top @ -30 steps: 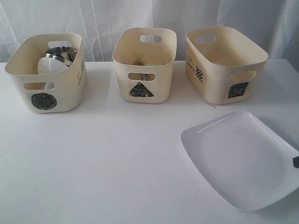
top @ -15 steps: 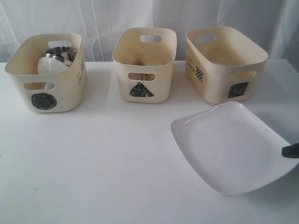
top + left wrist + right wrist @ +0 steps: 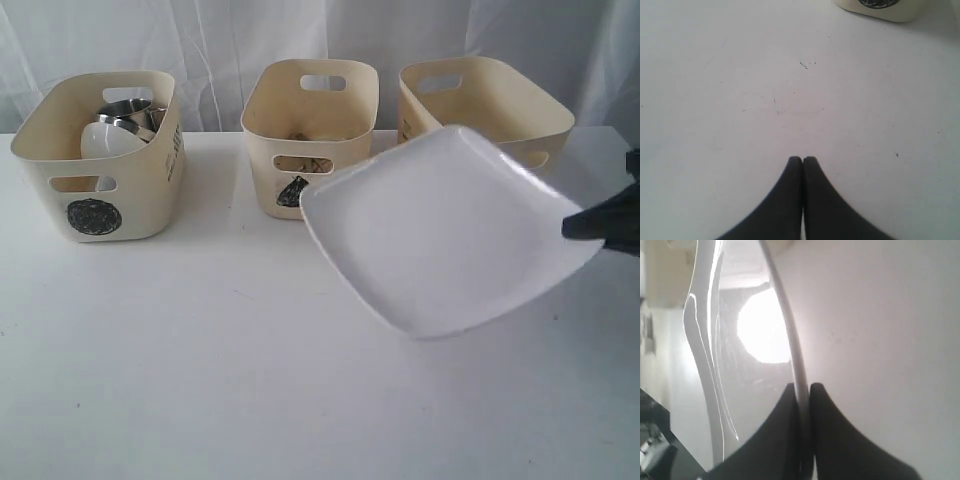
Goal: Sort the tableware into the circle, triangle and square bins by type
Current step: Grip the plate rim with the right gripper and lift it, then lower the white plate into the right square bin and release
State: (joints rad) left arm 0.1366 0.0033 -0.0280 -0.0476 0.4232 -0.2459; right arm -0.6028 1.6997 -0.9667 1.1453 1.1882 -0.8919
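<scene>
One plate point(image 3: 440, 230), pinched by the right hand point(image 3: 804, 386), hangs before three bins point(image 3: 265, 150); left hand point(image 3: 802, 159) closed, empty.

White table point(image 3: 150, 380), faint dark specks point(image 3: 803, 65) on surface; pale curtain point(image 3: 220, 40) hanging behind it.

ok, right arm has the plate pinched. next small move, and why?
Probably carry the plate up and back over the square bin. The right gripper is shut on its rim; it hangs tilted off the table, seemingly in front of that bin, not yet above its opening.
</scene>
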